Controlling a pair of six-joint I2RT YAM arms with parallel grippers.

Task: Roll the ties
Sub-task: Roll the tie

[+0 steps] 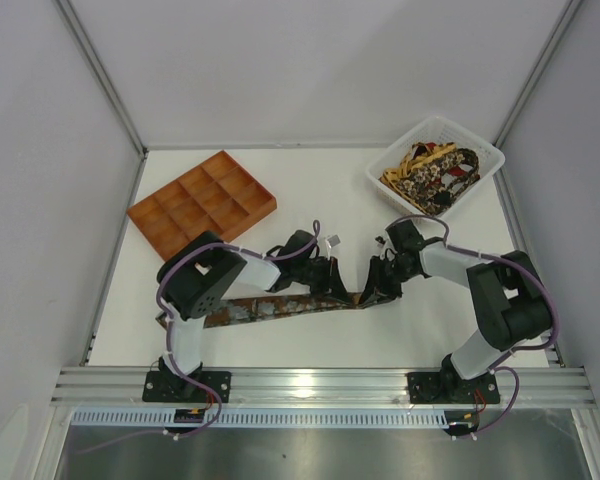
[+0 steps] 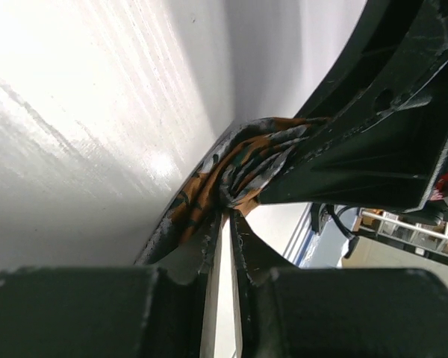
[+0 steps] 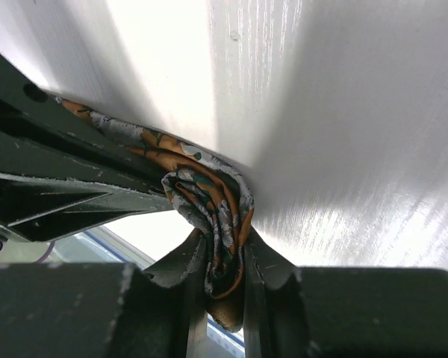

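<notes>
Rust-orange tie [image 1: 270, 307] lay flat along the near counter [image 1: 310, 190]; left gripper [image 2: 228, 216] and right gripper [image 3: 224, 242] both pinched its bunched right end. Loose fold could slip out, undoing the roll.

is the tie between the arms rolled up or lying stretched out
Mostly stretched out: the tie lies long in the top view; only its right end is bunched into a curl, pinched in the right pincer.

The tie [image 3: 209, 201] is rust-orange with grey and dark-green figures, the tray [image 1: 202, 207] orange, the basket [image 1: 471, 136] white.
</notes>
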